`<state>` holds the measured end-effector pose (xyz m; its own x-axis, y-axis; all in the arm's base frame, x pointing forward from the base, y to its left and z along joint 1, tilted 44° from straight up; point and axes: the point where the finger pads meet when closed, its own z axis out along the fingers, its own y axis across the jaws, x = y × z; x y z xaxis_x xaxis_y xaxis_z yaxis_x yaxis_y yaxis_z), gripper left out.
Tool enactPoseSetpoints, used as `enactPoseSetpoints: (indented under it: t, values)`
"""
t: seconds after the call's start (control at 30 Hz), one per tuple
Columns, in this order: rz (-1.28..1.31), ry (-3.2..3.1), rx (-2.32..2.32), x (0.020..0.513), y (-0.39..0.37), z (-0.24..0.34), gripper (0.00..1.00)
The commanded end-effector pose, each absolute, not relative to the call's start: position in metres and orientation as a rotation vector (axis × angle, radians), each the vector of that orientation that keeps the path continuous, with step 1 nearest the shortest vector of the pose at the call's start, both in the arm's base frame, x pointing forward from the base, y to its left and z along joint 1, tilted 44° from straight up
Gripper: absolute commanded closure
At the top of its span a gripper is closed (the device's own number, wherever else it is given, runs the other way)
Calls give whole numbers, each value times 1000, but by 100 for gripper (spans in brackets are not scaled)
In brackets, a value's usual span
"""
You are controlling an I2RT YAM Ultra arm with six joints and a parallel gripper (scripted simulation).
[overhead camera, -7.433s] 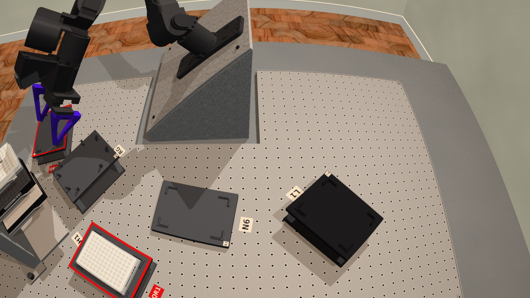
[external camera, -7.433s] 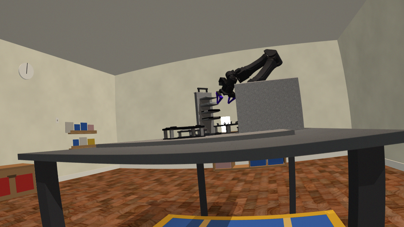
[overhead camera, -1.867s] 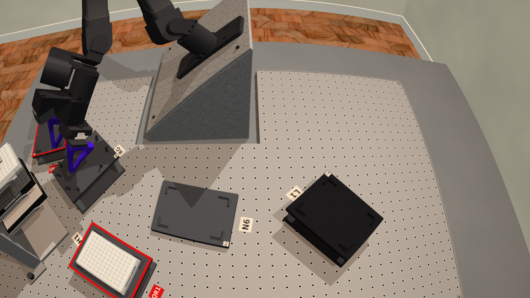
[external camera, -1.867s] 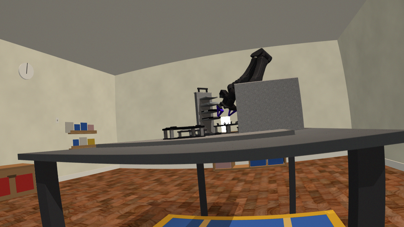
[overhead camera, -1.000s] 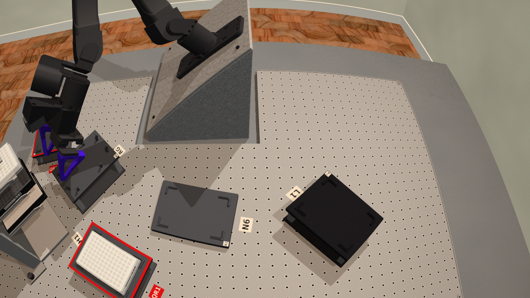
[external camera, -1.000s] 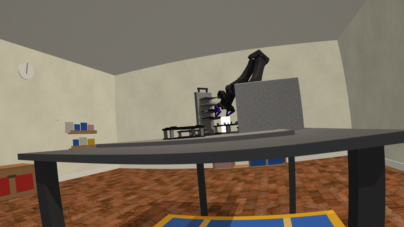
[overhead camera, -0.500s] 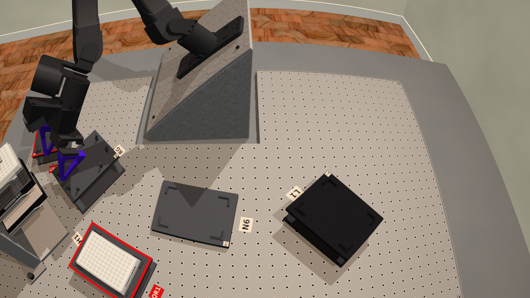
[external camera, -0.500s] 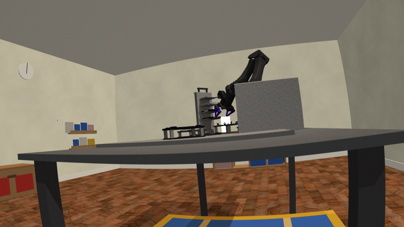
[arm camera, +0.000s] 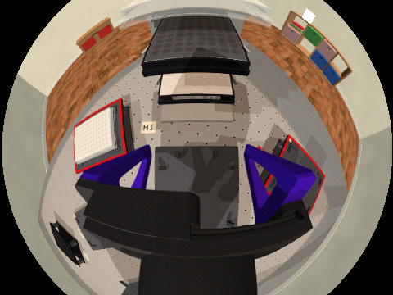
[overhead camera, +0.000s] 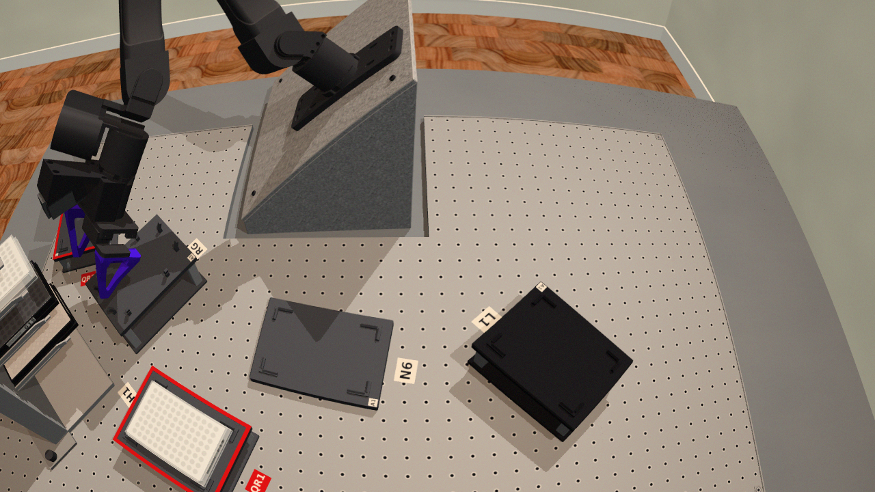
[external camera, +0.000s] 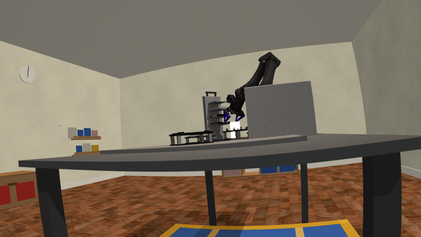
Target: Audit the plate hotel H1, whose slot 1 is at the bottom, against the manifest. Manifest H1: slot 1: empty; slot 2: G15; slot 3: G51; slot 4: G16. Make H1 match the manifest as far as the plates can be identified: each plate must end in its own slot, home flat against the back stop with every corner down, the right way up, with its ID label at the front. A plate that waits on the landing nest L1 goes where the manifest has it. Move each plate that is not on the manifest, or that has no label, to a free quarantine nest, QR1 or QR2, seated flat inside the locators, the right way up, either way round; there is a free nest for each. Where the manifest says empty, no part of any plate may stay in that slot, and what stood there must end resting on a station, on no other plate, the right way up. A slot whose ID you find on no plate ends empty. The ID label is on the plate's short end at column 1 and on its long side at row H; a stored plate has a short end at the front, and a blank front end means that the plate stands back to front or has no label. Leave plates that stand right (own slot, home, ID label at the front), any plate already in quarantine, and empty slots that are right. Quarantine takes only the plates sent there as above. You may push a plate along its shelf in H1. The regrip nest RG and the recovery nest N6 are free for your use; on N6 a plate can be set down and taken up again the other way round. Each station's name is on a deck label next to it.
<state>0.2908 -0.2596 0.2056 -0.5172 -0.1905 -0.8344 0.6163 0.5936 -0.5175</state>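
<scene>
My gripper (overhead camera: 98, 253) with blue fingers is open and empty. It hangs over the near end of the bare regrip nest RG (overhead camera: 150, 275) and faces the plate hotel H1 (overhead camera: 27, 318) at the left edge. In the wrist view my gripper (arm camera: 197, 149) straddles RG (arm camera: 196, 175). Ahead of it the hotel shows a black plate (arm camera: 196, 46) on a shelf, a pale plate (arm camera: 196, 88) on the shelf below, and a white plate (arm camera: 193, 2) above. The label H1 can be read. A white plate (overhead camera: 177, 431) lies in the red-framed nest QR1.
The red-framed nest QR2 (overhead camera: 67, 244) lies behind my gripper and looks bare. Nest N6 (overhead camera: 320, 357) and the black landing nest L1 (overhead camera: 550, 361) carry no plate. The grey wedge arm mount (overhead camera: 342, 134) stands at the back.
</scene>
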Motion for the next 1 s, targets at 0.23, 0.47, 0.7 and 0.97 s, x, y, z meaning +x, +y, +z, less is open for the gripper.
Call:
enactPoseSetpoints:
  t: [0.23,0.47,0.7,0.97]
  values:
    - [-1046,1847,337,293,-258,209,0]
    - [-1046,1847,337,293,-258,209,0]
    - [-1046,1847,337,293,-258,209,0]
    - [-1046,1847,337,287,-256,206,0]
